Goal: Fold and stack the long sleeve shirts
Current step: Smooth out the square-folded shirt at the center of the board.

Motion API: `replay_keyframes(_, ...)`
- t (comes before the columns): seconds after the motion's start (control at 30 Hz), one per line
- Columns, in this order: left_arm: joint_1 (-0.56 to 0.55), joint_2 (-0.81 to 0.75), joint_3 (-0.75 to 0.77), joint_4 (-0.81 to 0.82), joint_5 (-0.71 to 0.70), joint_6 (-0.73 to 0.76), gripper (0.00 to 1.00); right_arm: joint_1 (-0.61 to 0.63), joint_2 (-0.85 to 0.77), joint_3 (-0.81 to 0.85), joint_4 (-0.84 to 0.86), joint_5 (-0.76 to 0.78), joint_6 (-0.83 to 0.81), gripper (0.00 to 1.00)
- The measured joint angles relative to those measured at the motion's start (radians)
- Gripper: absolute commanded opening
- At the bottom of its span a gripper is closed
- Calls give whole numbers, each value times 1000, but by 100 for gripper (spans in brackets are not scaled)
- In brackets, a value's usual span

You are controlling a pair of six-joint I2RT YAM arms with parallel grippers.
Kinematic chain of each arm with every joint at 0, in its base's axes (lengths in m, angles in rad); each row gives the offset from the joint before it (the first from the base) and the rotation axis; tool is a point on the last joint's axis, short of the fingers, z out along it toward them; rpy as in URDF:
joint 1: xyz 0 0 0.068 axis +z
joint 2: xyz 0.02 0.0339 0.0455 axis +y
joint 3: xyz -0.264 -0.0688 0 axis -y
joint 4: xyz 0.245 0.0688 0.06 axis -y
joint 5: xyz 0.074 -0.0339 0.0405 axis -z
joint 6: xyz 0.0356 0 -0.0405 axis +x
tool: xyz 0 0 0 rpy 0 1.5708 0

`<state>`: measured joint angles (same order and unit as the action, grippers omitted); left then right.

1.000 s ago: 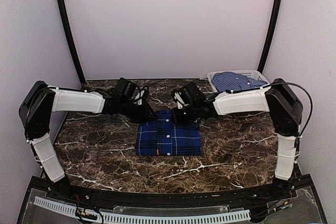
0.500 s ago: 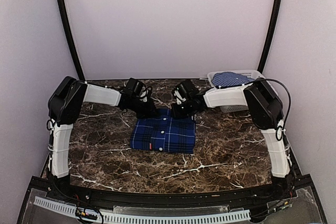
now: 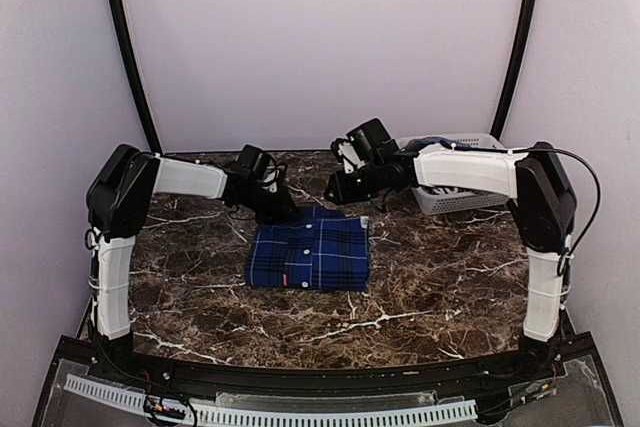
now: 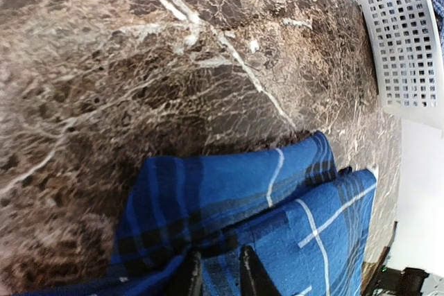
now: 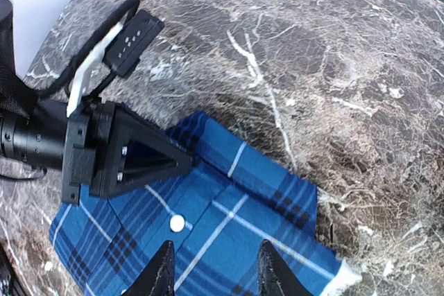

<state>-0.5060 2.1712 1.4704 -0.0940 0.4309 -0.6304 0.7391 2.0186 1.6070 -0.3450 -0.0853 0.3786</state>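
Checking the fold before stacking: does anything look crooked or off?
The plaid shirt lies slightly skewed, its far-left corner bunched where the left gripper pinches it; a white bit pokes from the far-right corner. Nothing else.

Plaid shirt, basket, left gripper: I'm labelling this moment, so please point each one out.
plaid shirt [image 3: 310, 257], top external view, middle of its folded front.
basket [image 4: 406, 39], left wrist view, its lattice side wall.
left gripper [image 4: 220, 275], left wrist view, midway between its fingertips.
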Motion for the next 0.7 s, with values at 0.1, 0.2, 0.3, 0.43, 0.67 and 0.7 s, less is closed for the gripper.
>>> replay_keyframes(0.1,0,-51,-15,-42,-21,8,30,13,-16,-19,-7,-9,-4,39)
replay_keyframes(0.2,0,-126,-31,-81,-47,21,35,49,-16,-28,-27,2,-11,42)
replay_keyframes(0.3,5,-214,-58,-101,-85,32,36,82,-7,-24,-43,21,-24,42)
replay_keyframes(0.43,18,-279,-71,-127,-132,51,36,80,10,-19,-69,58,-24,44)
replay_keyframes(0.67,71,-231,-72,-202,-196,93,36,-51,-2,-131,-42,64,15,48)
replay_keyframes(0.7,74,-219,-72,-209,-203,96,36,-72,-4,-152,-39,58,23,48)
